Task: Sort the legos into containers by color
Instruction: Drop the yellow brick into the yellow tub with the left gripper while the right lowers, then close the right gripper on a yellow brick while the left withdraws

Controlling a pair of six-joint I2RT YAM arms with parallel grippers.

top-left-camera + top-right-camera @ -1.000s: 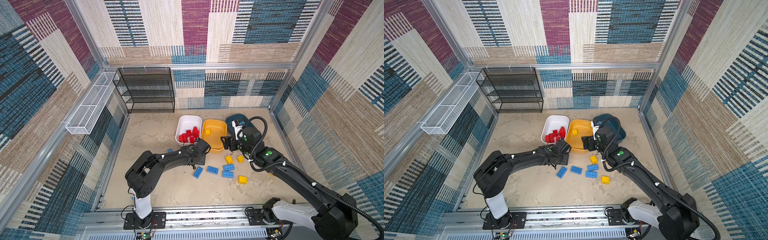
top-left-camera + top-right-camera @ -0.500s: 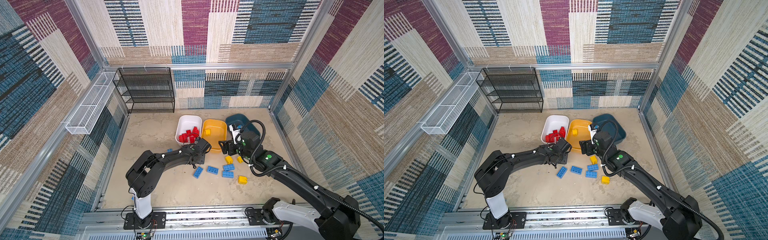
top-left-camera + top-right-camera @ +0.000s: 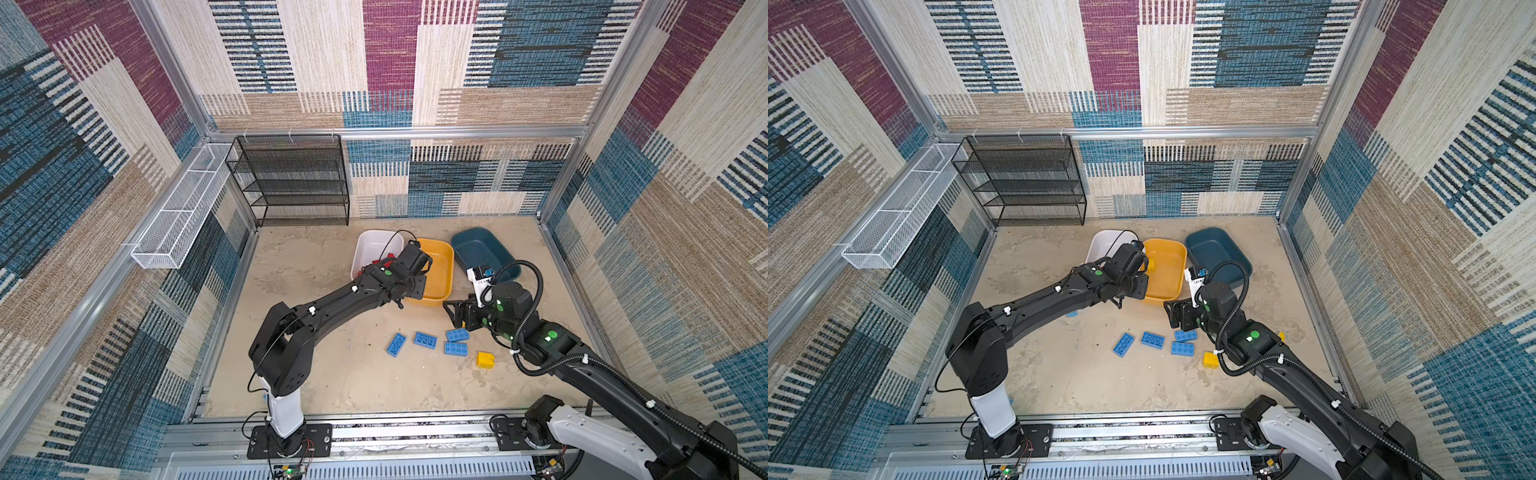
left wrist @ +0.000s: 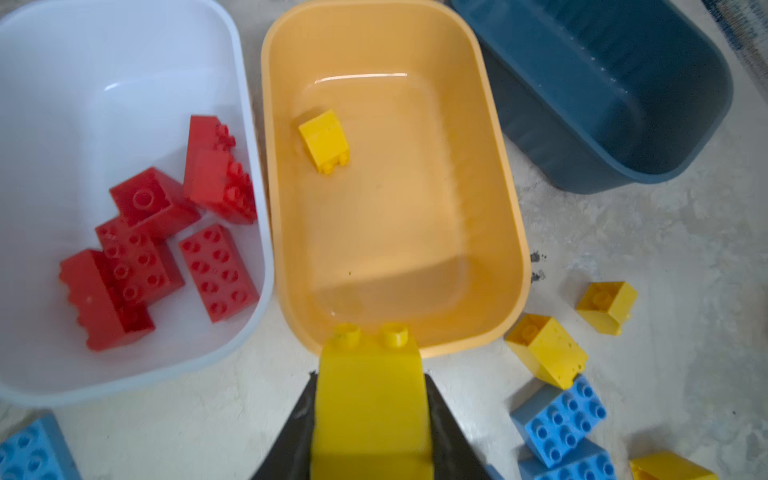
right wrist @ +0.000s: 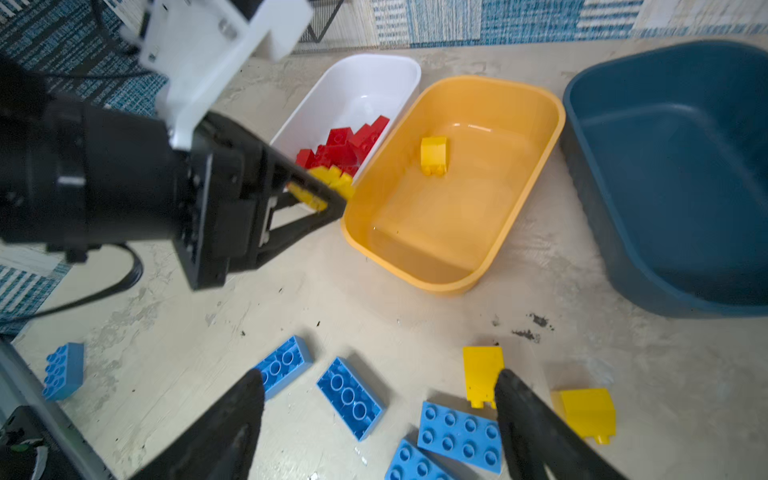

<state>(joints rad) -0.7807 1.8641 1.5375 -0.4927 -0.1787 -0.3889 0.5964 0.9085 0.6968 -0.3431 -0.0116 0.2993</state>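
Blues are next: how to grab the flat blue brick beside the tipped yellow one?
Probably pinch the blue brick across its long sides from straight above: it lies flat, studs up, narrowest that way, though the yellow brick crowds one side.

Yellow brick [image 4: 370, 419] clamped in left pincer [image 4: 370, 376], studs toward yellow tub [image 4: 478, 187] just ahead; red bricks [image 4: 137, 253] heaped in white tub [image 4: 104, 104]; blue bricks [image 5: 349, 397] flat under right pincer [image 5: 379, 377].

We found no text, label, brand or number that we could read. Small dark marks stood on the white camera mount [image 3: 478, 284] of the right arm, too small to make out.
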